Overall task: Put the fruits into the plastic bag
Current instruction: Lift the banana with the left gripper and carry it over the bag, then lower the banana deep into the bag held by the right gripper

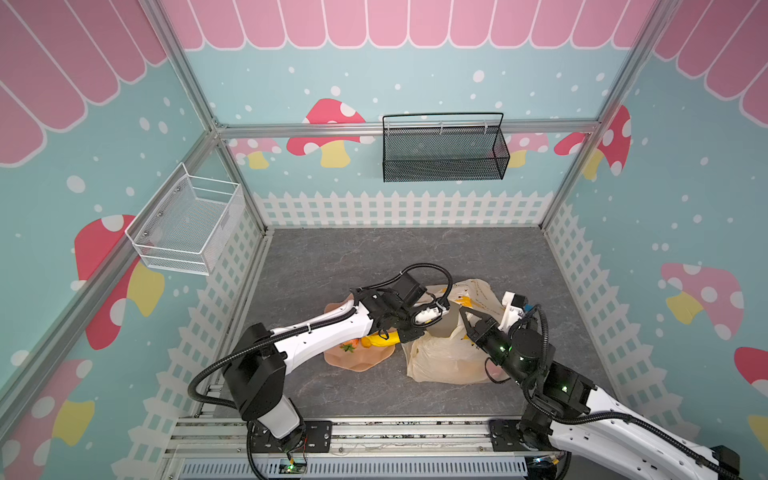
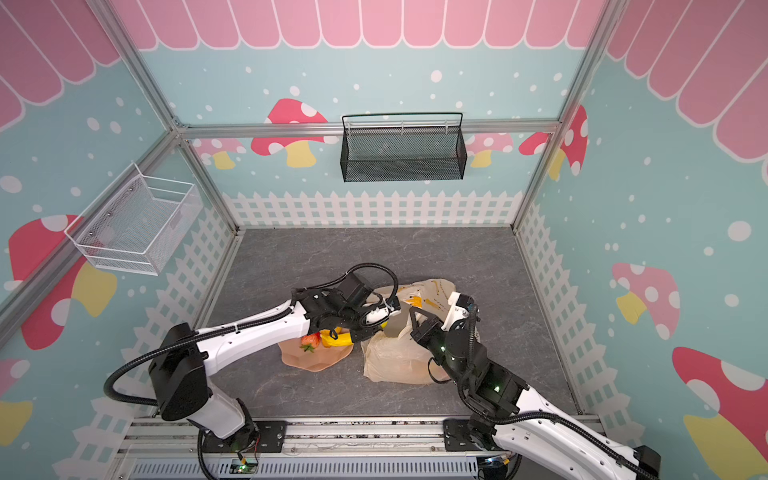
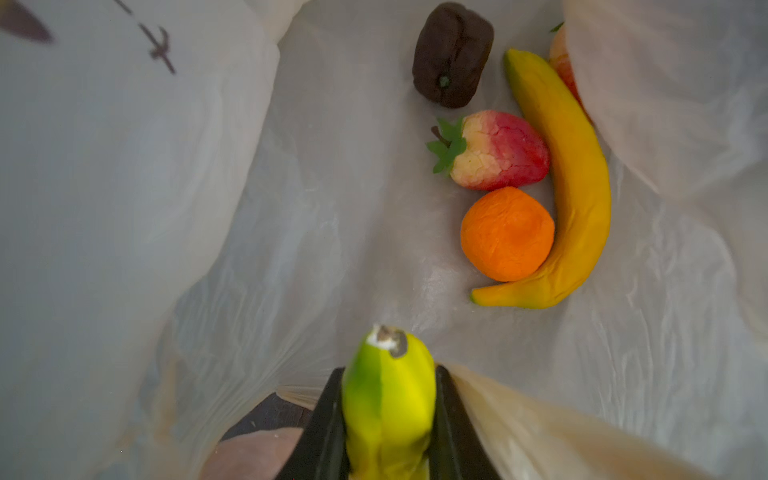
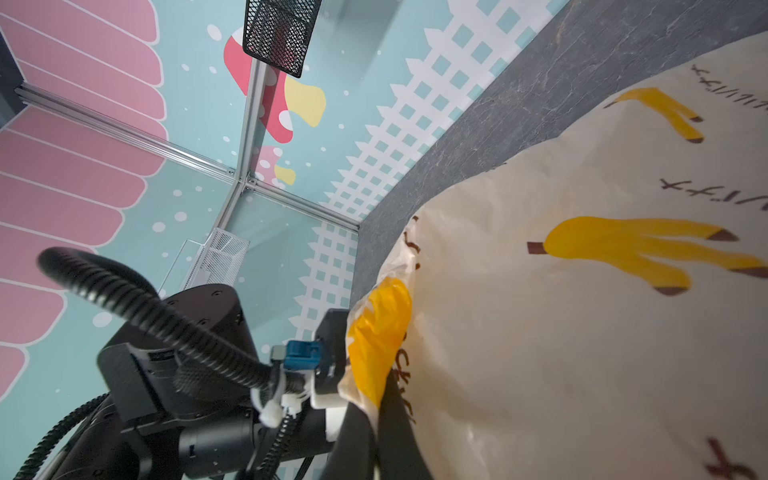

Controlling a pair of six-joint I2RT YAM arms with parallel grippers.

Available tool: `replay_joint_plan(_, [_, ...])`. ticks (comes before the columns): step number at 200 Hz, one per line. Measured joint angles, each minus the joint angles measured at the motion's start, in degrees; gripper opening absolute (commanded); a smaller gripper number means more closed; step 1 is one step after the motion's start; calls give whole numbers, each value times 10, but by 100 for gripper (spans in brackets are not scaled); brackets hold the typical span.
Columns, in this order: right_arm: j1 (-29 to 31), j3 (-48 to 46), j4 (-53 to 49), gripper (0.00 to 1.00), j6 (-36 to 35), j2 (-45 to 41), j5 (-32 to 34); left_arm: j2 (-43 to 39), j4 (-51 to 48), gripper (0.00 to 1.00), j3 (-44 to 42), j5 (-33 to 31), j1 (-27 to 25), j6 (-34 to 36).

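**Banana at the bag's mouth: mind the rim and the thin film**

At the lower edge of the left wrist view my left gripper (image 3: 390, 372) is clamped on a green-yellow banana (image 3: 386, 415). Its stub end points into the plastic bag (image 3: 291, 208). A fold of the bag's rim lies just beside my finger on the right of that frame. If I let go too soon, I judge the banana could strike that fold and tip outside. The film could also catch a finger as I pull back and drag the bag along.

Farther in, toward the upper right of that frame, lie an orange (image 3: 507, 235), a red strawberry (image 3: 498, 151), a ripe banana (image 3: 573, 187) and a dark brown fruit (image 3: 453, 56). A drop onto them might roll one toward the mouth.

My right gripper (image 4: 374, 409) is closed on the bag's edge at the bottom of the right wrist view, holding the mouth up. Should that edge slip, the opening would likely sag over my left fingers.

In both top views, left of the bag, the peach plate (image 2: 316, 359) holds a second strawberry (image 2: 311, 340) and a yellow fruit (image 2: 336, 338) under my left arm. A low swing back could knock them.
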Motion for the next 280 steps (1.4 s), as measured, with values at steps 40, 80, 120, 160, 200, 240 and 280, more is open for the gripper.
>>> replay_joint_plan(40, [0, 0, 0, 0, 0, 0, -1, 47, -2, 0, 42, -27, 11, -17])
replay_joint_plan(80, [0, 0, 0, 0, 0, 0, -3, 49, 2, 0, 70, -21, 15, -38])
replay_joint_plan(120, [0, 0, 0, 0, 0, 0, -4, 49, 2, 1, 74, 50, 15, -70])
replay_joint_plan(160, [0, 0, 0, 0, 0, -1, -5, 52, 0, 2, 93, 110, 15, -131])
replay_joint_plan(200, [0, 0, 0, 0, 0, -1, -5, 68, 0, 5, 118, 164, 15, -198])
replay_joint_plan(240, [0, 0, 3, 0, 0, -1, -7, 82, 2, 4, 133, 191, 15, -265])
replay_joint_plan(280, [0, 0, 3, 0, 0, -1, -8, 95, 3, 3, 150, 193, 15, -334])
